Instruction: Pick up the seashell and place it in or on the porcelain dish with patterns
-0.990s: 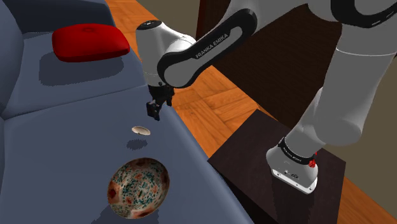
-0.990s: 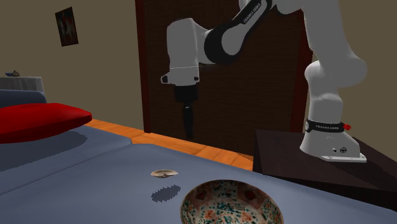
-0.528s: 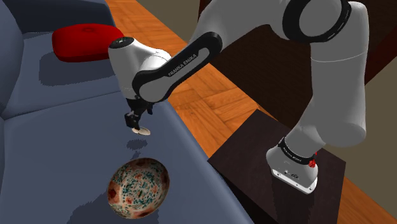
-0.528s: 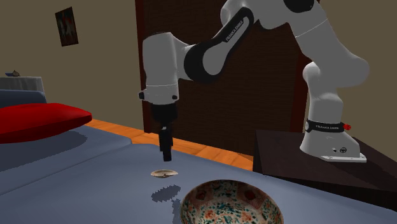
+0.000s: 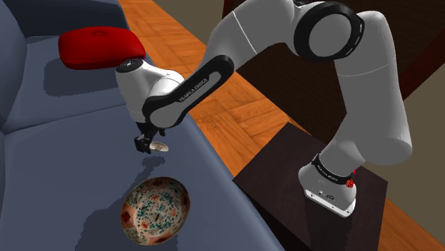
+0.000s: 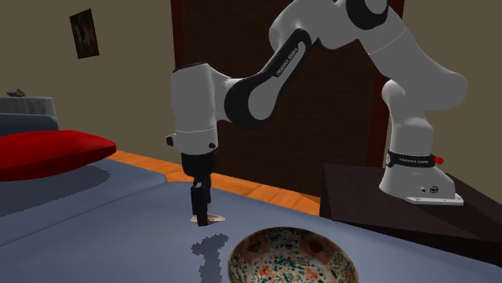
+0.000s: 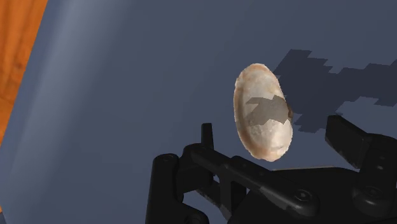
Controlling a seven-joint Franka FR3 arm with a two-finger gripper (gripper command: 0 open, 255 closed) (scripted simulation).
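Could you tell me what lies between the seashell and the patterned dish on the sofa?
Between seashell and dish, just bare blue-grey sofa cushion with the arm's shadow, in the shoulder view.

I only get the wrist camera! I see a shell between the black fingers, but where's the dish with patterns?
Observer: It's on the same blue-grey couch seat as the seashell. In the shoulder view the patterned dish lies just below the shell.
Child: Is other stuff on the couch?
Observer: A red cushion lies farther back, well apart from the shell.
Child: Is the gripper low enough?
Observer: In the second exterior view the open gripper reaches down to the seat at the shell, so it looks low enough to me.
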